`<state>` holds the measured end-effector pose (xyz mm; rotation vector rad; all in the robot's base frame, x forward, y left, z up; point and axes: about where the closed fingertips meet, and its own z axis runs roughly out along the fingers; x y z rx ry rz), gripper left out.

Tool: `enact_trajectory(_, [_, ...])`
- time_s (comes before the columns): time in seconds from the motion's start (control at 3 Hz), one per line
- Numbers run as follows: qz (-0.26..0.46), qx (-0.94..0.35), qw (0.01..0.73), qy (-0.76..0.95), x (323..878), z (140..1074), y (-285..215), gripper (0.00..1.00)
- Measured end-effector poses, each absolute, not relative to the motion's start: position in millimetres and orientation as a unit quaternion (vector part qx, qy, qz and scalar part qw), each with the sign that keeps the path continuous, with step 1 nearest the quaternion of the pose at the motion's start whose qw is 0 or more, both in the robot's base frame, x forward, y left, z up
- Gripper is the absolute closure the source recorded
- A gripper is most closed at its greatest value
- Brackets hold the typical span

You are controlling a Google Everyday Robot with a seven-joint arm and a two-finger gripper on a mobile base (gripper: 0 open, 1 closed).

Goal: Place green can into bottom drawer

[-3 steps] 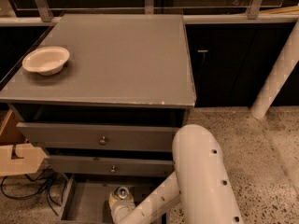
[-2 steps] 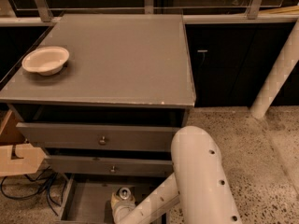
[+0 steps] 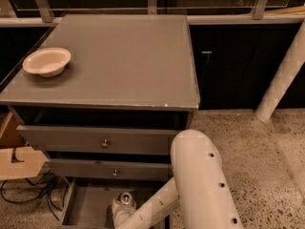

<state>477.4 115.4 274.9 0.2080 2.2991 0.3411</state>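
The green can (image 3: 126, 198), a small aluminium drink can of which mostly the silver top with pull tab shows, stands upright inside the open bottom drawer (image 3: 88, 206), a deep grey box drawer under the front edge of the table (image 3: 124, 61). The pale pincer (image 3: 121, 213) is down in this drawer, directly at the can, on the end of the thick white robot arm (image 3: 200, 185). The pincer clenches the can. A round cream bowl (image 3: 46, 61) sits near the left edge of the flat grey table. Two grey upper drawers with small round knobs (image 3: 105, 143) are slightly pulled out.
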Motion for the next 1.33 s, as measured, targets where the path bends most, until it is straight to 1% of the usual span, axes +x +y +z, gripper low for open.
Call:
enact_trajectory(0.33, [0.104, 0.100, 0.390, 0.910, 484, 246, 115, 1.00])
enact_trajectory(1.33, [0.069, 0.130, 0.402, 0.904, 496, 222, 107, 1.00])
